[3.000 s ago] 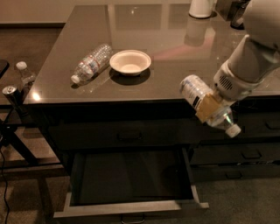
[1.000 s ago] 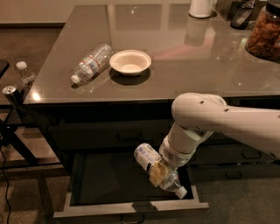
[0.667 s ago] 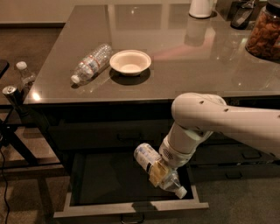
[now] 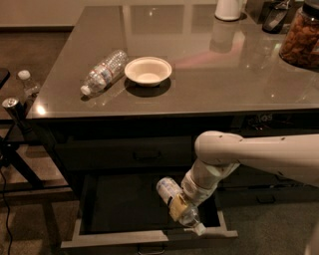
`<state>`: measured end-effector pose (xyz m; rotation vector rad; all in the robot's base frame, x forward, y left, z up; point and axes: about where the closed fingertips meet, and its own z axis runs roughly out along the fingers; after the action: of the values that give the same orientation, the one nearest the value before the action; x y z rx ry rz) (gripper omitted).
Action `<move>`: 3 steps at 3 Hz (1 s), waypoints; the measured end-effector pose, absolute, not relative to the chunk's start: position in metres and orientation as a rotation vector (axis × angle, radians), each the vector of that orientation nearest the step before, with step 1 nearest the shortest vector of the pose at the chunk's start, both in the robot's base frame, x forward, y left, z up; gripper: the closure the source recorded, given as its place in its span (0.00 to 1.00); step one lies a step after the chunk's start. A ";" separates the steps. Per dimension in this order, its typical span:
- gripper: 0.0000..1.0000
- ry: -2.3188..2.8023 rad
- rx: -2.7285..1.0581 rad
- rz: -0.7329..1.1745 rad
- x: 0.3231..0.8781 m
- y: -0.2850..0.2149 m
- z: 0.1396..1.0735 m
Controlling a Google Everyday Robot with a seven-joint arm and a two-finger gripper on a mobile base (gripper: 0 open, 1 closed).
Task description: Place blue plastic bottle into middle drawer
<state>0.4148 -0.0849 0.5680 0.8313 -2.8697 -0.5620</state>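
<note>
The blue plastic bottle [image 4: 170, 192] is short and clear with a pale label and a white cap [image 4: 200, 229]. It lies tilted over the right part of the open middle drawer [image 4: 149, 238], cap toward the front rim. My gripper [image 4: 180, 206] is shut on the bottle's middle and holds it low inside the drawer's black interior. The white arm reaches in from the right.
On the grey counter [image 4: 209, 84] lie a long ribbed clear bottle [image 4: 103, 72] and a white bowl [image 4: 148, 70]. A white jug [image 4: 228, 8] and a jar of snacks [image 4: 301, 35] stand at the back right. A closed drawer front [image 4: 134, 155] is above. A stand with a bottle [image 4: 27, 87] is at left.
Three seconds ago the arm held the bottle up at the counter's front edge. It has come down into the drawer. Over the last second it has moved lower.
</note>
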 end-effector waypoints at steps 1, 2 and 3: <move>1.00 -2.861 0.766 -0.613 0.421 -0.084 0.534; 1.00 -2.852 0.760 -0.616 0.419 -0.083 0.529; 1.00 -2.847 0.763 -0.601 0.420 -0.075 0.513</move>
<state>0.4197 -0.0748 0.5133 0.7625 -2.8470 -0.6010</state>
